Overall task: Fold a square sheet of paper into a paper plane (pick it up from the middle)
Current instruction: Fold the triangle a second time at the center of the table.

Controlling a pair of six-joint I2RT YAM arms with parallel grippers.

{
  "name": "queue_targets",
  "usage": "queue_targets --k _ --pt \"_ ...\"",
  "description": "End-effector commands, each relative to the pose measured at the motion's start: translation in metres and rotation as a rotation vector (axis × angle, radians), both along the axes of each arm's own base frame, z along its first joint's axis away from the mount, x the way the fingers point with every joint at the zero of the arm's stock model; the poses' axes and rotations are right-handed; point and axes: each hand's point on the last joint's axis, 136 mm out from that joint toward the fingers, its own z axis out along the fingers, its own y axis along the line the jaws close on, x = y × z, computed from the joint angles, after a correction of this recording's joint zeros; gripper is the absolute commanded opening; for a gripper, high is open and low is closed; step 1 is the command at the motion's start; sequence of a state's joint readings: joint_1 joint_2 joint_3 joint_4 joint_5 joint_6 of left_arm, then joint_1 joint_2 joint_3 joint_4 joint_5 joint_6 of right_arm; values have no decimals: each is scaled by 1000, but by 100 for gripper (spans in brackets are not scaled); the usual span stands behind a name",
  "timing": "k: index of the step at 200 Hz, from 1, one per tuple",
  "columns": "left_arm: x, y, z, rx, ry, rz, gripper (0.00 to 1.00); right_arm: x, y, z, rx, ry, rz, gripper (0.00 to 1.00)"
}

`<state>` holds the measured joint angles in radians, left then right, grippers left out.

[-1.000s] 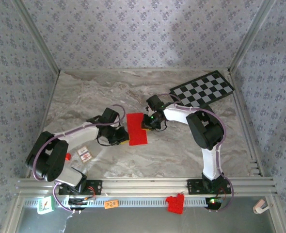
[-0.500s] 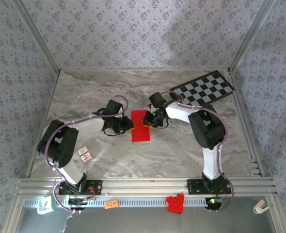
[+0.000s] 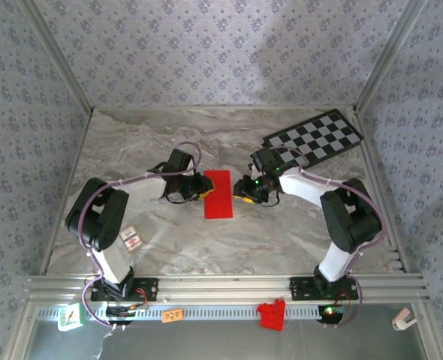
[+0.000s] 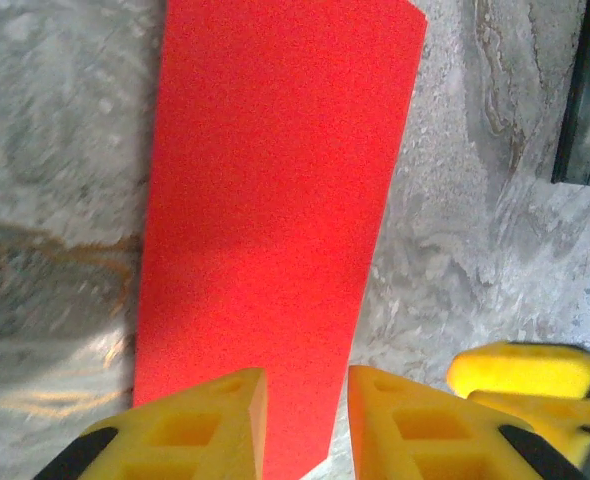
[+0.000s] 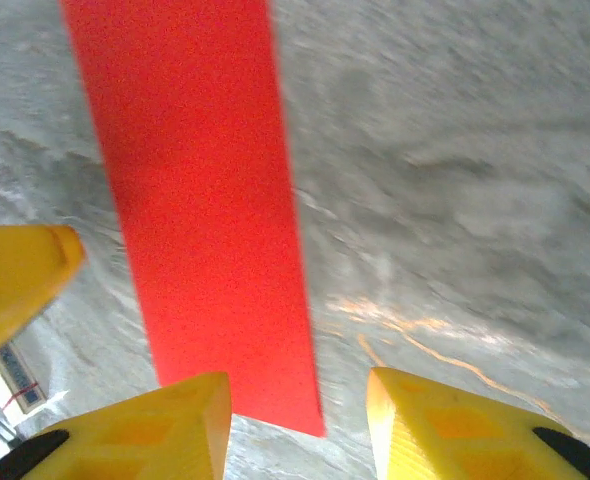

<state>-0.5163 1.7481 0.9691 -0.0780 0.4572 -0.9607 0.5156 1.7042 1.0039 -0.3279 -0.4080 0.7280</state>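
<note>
The square sheet of paper (image 3: pixel 218 193) lies flat on the marble table as a long bright red rectangle, about half as wide as it is long. No paper plane shape is in view. My left gripper (image 3: pixel 200 190) sits at the sheet's left edge and my right gripper (image 3: pixel 241 189) at its right edge. In the left wrist view the red paper (image 4: pixel 275 200) stretches away from the left gripper (image 4: pixel 307 425), which is open and holds nothing. The right wrist view has the paper (image 5: pixel 200 180) ahead of the open right gripper (image 5: pixel 297 425), whose left finger sits by the sheet's near corner.
A black-and-white checkered board (image 3: pixel 313 139) lies at the back right, close behind the right arm. Small cards (image 3: pixel 130 238) lie by the left arm's base. A chunky red bracket (image 3: pixel 272 315) sits on the front rail. Patterned walls close in three sides.
Both grippers have opened and let go of the red paper, which now lies flat and straighter. The left gripper moved up and right to the sheet's edge; the right gripper drew back to the right.
</note>
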Motion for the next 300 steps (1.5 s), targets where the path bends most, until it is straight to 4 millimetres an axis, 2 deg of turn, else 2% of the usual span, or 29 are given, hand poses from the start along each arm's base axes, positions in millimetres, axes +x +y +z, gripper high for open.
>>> queue_targets --k 1,40,102,146,185,300 --pt "10 -7 2 -1 5 -26 27 -4 1 2 37 17 -23 43" --pt "20 -6 -16 42 28 -14 27 -13 4 -7 50 62 -19 44" --pt "13 3 -44 95 87 4 26 -20 10 -15 64 93 -15 44" --pt "7 7 -54 111 120 16 26 -26 15 -18 75 121 -1 44" --pt "6 8 -57 114 131 21 25 -32 20 -24 80 150 19 43" --pt "6 12 -58 118 142 41 24 -38 34 -32 116 178 62 31"
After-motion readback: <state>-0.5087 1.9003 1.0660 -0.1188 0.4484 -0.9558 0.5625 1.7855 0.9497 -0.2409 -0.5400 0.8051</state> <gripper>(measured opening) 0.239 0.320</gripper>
